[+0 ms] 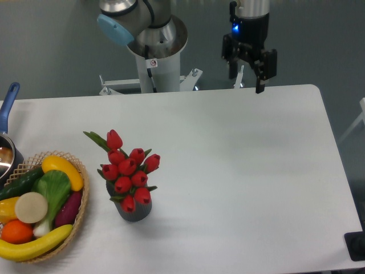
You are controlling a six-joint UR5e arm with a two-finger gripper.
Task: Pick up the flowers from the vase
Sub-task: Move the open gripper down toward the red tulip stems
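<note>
The gripper (246, 80) hung at one o'clock above the table's (239, 171) far edge, jaws spread wide and holding nothing. The flowers (128, 171) stood in the vase (135, 211) at about eight o'clock, well apart from it and just beside the basket (80, 171). The reach had hardly begun. Done well, it would probably travel toward seven o'clock, descend over the bunch, and close low around the gathered stems, not the buds, then lift straight up so the vase was not tipped.

Wicker basket (80, 208) of fruit and vegetables; pot (7, 153) at table (239, 171) edge
</note>
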